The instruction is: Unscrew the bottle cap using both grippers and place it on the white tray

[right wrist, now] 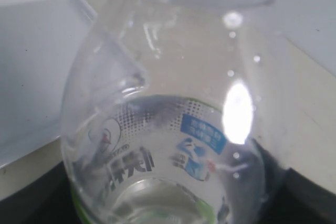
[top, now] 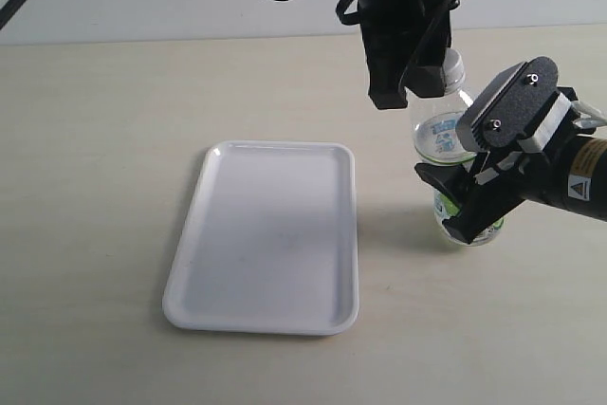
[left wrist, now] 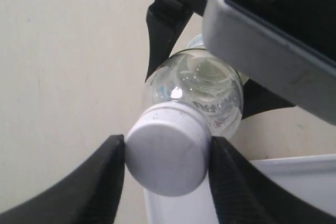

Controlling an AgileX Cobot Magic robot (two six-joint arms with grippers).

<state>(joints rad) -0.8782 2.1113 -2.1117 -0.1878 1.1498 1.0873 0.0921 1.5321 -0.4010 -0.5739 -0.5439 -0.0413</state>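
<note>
The clear bottle (top: 441, 125) with its white-and-green label is held tilted, right of the white tray (top: 266, 234). My right gripper (top: 465, 201) is shut on the bottle's lower body; in the right wrist view the bottle (right wrist: 168, 129) fills the space between the black fingers (right wrist: 307, 198). My left gripper (top: 408, 87) comes down from above onto the neck. In the left wrist view its two black fingers press against opposite sides of the white ribbed bottle cap (left wrist: 167, 153), which sits on the bottle (left wrist: 205, 87).
The tray (left wrist: 294, 182) lies flat with nothing on it, its near corner (right wrist: 31, 51) close to the bottle. Black cables hang over the table's far edge behind the left arm. Bare beige table surrounds the tray.
</note>
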